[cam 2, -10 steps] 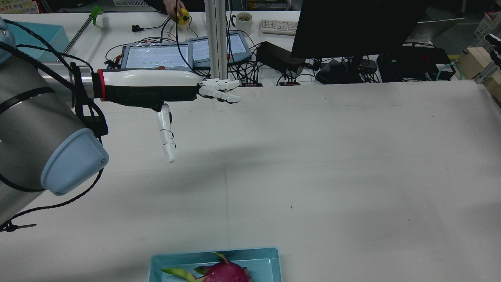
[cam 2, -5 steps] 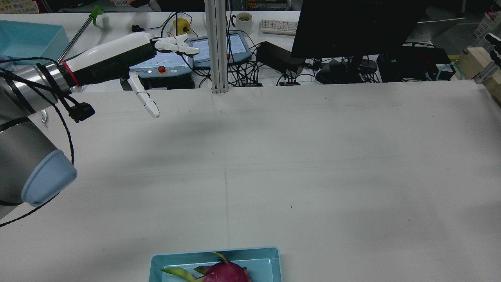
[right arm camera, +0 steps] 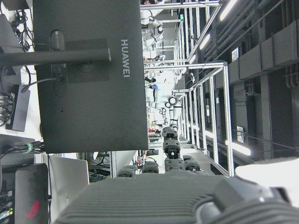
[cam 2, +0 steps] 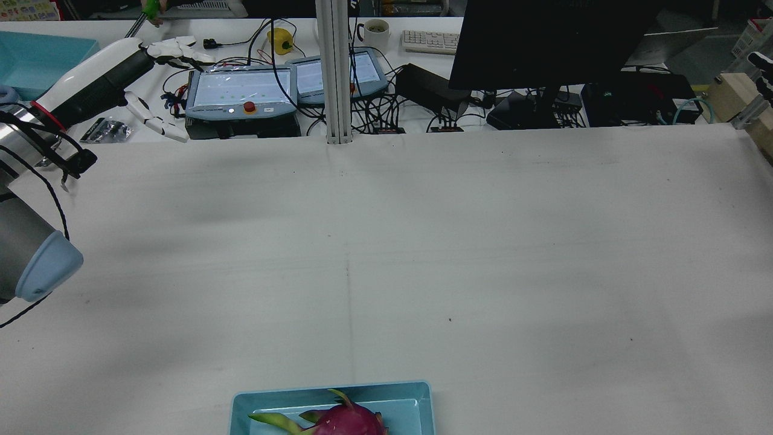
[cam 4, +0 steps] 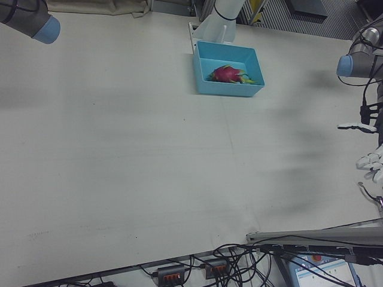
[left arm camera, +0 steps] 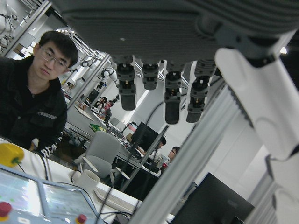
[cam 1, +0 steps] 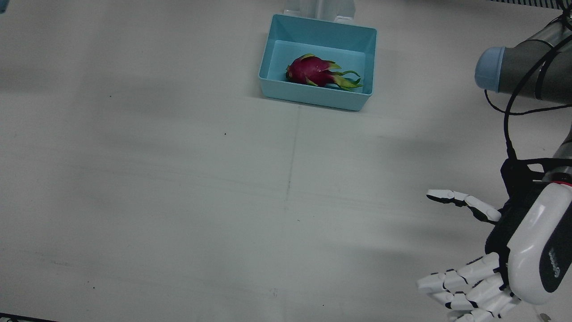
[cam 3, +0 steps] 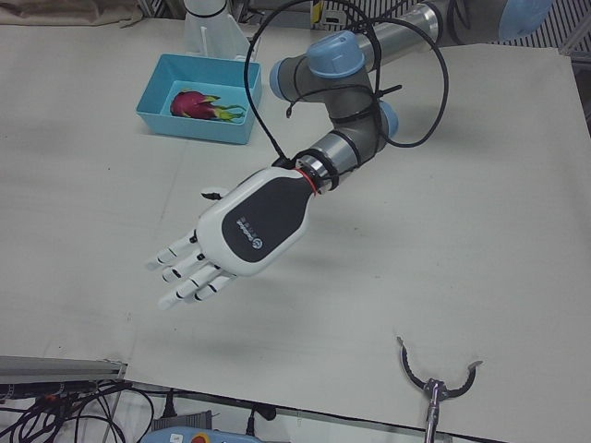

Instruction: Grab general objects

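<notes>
In the bin: a pink dragon fruit (cam 1: 313, 70) with green scales lies on its side in a light blue bin (cam 1: 273, 49) at the robot's edge of the white table (cam 1: 178, 179).
Left hand: the left hand (cam 3: 235, 233) hovers palm down over the operators' edge of the table, well apart from the bin, fingers (cam 3: 185, 272) spread and holding nothing.
Right hand: the right hand (right arm camera: 163, 186) appears only in its own camera; its fingers are open.
Behind: a black Huawei monitor (cam 2: 543, 42).

Monitor (cam 2: 543, 42), keyboard (cam 2: 430, 41), mug (cam 2: 377, 31), two teach pendants (cam 2: 241, 90) behind table.
</notes>
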